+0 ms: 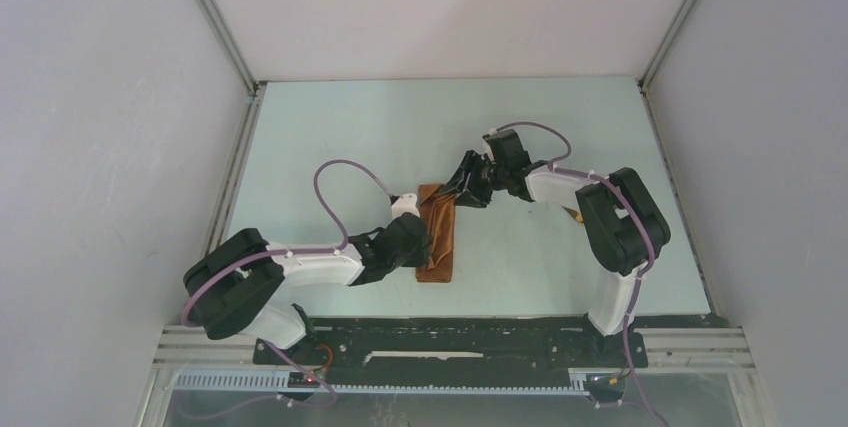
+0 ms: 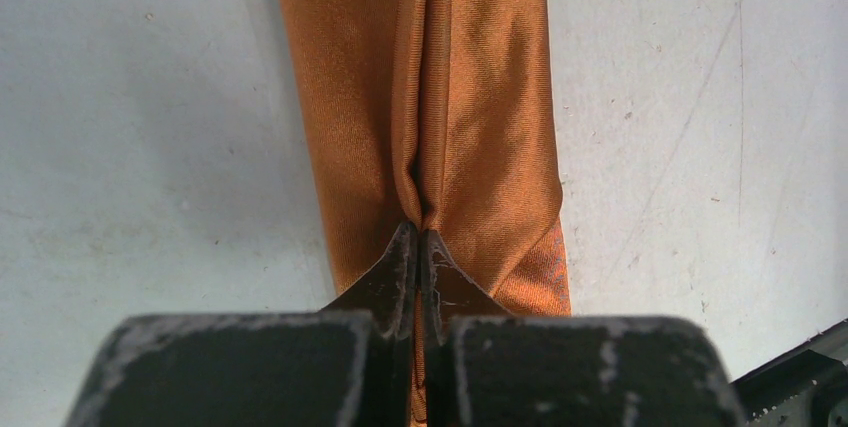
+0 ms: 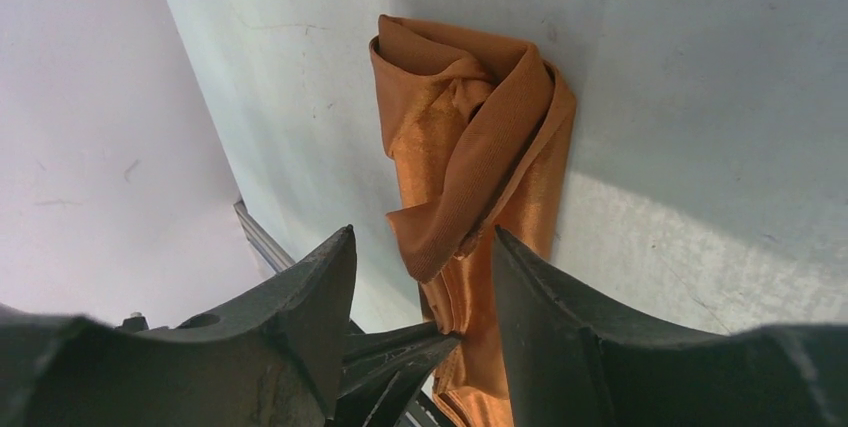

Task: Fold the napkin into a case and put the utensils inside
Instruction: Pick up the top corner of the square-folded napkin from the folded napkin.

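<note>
The rust-orange napkin (image 1: pixel 440 247) lies on the table as a narrow, rumpled strip running away from the arms. My left gripper (image 1: pixel 424 245) is at the strip's middle, and the left wrist view shows that gripper (image 2: pixel 418 232) shut on a raised fold of the napkin (image 2: pixel 480 97). My right gripper (image 1: pixel 456 190) hovers over the strip's far end. In its wrist view the right gripper (image 3: pixel 422 237) is open, and a loose flap of the napkin (image 3: pixel 470 137) hangs between its fingers without being pinched. A small golden bit of the utensils (image 1: pixel 574 215) shows beside the right arm; the rest is hidden.
White walls close the table (image 1: pixel 330 137) in on the left, back and right. A black mounting rail (image 1: pixel 450 342) runs along the near edge. The left gripper's shut fingers (image 3: pixel 400 357) show low in the right wrist view, touching the cloth.
</note>
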`<state>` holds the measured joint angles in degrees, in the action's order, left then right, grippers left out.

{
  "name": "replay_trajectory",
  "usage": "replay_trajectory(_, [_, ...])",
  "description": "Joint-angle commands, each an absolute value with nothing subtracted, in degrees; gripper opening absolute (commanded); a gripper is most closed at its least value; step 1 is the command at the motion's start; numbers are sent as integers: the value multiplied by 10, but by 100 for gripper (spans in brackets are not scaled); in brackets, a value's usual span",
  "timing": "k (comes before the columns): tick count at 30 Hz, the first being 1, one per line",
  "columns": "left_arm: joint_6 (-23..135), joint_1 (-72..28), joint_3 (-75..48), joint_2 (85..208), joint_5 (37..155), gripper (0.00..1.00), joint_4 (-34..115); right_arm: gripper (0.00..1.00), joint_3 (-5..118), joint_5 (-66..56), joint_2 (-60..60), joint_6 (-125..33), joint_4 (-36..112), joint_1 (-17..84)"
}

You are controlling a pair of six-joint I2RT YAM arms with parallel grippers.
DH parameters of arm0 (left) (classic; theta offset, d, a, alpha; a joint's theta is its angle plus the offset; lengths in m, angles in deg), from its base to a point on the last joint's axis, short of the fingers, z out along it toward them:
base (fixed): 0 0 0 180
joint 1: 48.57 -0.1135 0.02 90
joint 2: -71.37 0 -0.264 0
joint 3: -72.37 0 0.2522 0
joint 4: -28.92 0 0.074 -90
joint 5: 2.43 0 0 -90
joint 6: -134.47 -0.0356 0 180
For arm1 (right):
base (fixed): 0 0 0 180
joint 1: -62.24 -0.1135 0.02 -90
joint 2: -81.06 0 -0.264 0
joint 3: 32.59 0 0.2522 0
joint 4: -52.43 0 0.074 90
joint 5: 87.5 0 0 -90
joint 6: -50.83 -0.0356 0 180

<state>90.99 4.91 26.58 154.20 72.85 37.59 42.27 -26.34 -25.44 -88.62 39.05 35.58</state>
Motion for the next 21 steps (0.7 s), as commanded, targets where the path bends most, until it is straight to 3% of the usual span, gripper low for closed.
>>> replay_trajectory(1, [909,48,269,1529,730,0,360,59,433,-232,-246,-883,389,353])
replay_trajectory(11, [910,48,271,1529,731,0,360,47,451,-227,-253,-879,359,349])
replay_trajectory(16, [910,49,271,1531,732,0,360,46,451,-223,-241,-878,354,346])
replay_trajectory(21, [910,50,270,1533,735,0,357,30,451,-228,-244,-882,364,345])
